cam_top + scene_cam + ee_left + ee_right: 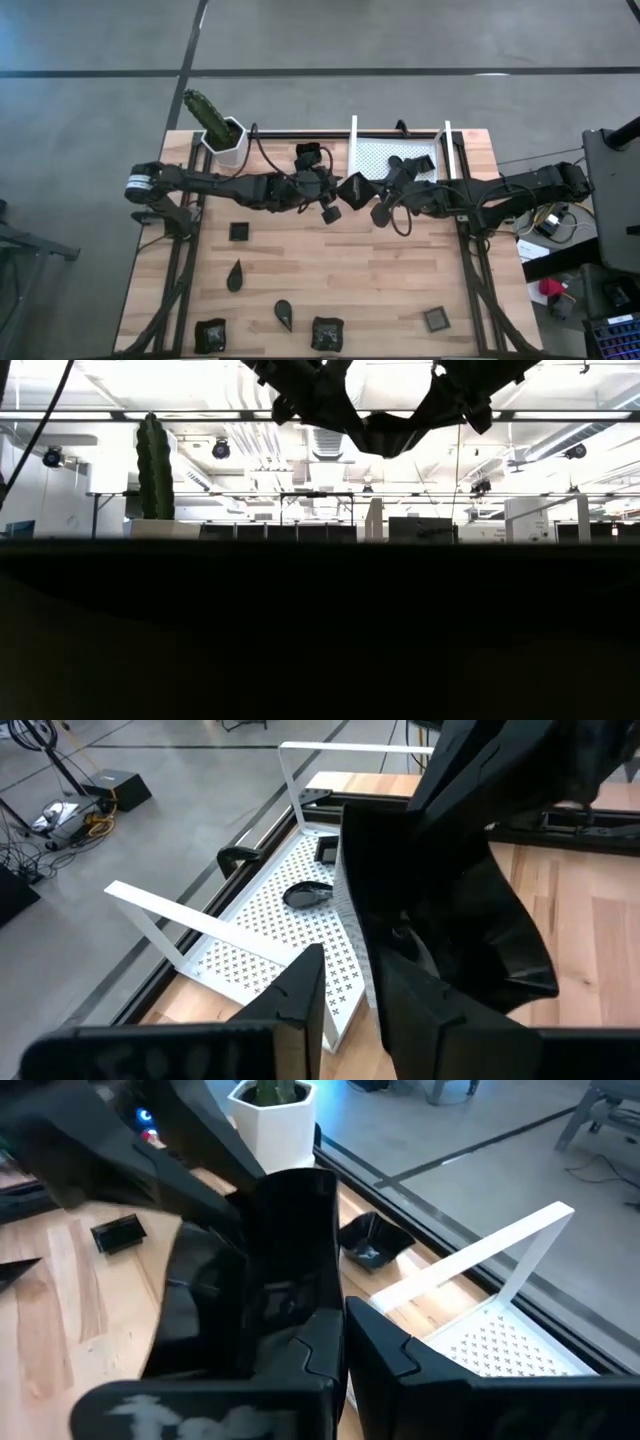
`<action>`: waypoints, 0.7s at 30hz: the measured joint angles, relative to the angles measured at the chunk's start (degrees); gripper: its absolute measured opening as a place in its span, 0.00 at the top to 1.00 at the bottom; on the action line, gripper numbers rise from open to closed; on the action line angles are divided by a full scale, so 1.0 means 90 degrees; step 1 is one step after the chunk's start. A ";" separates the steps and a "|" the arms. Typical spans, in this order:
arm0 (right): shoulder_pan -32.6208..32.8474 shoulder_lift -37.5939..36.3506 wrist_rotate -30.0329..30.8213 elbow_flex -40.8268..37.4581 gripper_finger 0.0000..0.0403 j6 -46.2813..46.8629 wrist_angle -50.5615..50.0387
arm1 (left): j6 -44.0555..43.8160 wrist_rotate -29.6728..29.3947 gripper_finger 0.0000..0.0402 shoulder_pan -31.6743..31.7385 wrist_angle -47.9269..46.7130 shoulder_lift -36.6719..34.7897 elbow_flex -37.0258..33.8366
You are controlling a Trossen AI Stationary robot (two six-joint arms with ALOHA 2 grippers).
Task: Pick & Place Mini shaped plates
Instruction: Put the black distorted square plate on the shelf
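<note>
1. White hexagonal pot (228,145) with a green cactus: stands at the table's far left corner.
2. Seven mini shaped plates loose on the wooden table (400,270): small square plate (238,232), teardrop plate (235,275), a dark square plate at the far side left of the tray, and a near-edge row of square (210,335), teardrop (285,315), square (327,333) and square (436,320).
3. Left gripper (330,207): raised over mid-table, its fingers spread apart, holding nothing, just beside the lifted plate.
4. Lifted plate (352,187): dark, glossy, square, held clear of the table between the two grippers, near the tray's left rail.
5. Right gripper (383,208): fingers pressed together, apparently pinching the lifted plate's edge; the contact itself is hard to see.
6. White perforated tray (400,150): at the table's far edge. A leaf-shaped plate (307,895) and a small square one (326,848) lie inside.
</note>
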 joint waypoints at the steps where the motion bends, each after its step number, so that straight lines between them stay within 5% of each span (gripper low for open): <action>1: -0.0012 0.0000 0.0002 0.0000 0.97 0.0011 -0.0027 | -0.0004 0.0002 0.79 0.0000 -0.0057 -0.0049 0.0001; 21: -0.0698 -0.0092 0.0164 0.0000 0.98 0.0966 -0.0735 | -0.0009 -0.0012 0.79 -0.0030 -0.0780 -0.1069 0.0001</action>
